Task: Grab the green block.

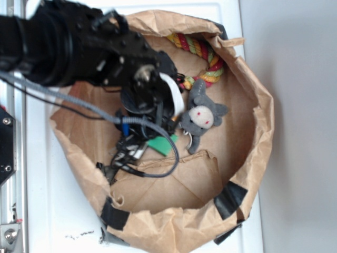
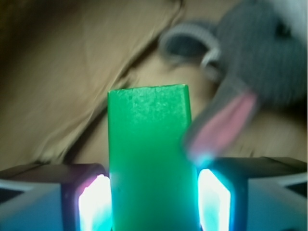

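The green block [image 2: 148, 144] fills the middle of the wrist view, its long flat face running away from the camera. It sits between my gripper's [image 2: 154, 204] two glowing pads [image 2: 94, 204], which press on both of its long sides. In the exterior view only a corner of the green block [image 1: 164, 144] shows under the black arm, on the brown paper floor. My gripper [image 1: 152, 138] is mostly hidden there by the wrist and cables.
A grey plush toy [image 1: 200, 117] lies right beside the block, its pink-lined ear [image 2: 226, 125] close to the right finger. A multicoloured rope [image 1: 202, 55] curves along the far wall. The rolled paper bag rim [image 1: 258, 110] rings everything. Loose black cables [image 1: 131, 158] trail to the left.
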Controlling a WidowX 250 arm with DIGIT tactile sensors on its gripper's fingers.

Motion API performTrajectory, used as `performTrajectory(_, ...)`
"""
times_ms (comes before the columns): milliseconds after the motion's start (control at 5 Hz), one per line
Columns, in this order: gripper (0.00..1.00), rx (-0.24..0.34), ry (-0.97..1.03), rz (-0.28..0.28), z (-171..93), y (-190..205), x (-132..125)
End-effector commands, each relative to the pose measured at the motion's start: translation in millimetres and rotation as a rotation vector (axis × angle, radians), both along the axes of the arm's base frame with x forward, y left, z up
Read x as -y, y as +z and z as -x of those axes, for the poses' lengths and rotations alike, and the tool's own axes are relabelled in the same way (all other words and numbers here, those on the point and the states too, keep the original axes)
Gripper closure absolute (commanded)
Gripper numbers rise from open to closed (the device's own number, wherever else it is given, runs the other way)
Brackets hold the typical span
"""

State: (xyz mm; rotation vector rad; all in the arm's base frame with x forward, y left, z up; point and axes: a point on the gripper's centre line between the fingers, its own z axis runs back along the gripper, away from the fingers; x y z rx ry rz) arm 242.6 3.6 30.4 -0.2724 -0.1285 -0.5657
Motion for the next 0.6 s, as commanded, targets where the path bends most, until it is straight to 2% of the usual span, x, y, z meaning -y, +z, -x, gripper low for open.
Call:
performTrajectory(0, 1.00, 0.125, 0.143, 0.032, 1.6, 77.7, -7.2)
performTrajectory(200, 1.00, 0.071, 0.161, 0.109, -1.5, 107.2, -13.8)
performTrajectory(400, 1.00, 0.130, 0.159, 0.097, 0.5, 105.6, -10.9)
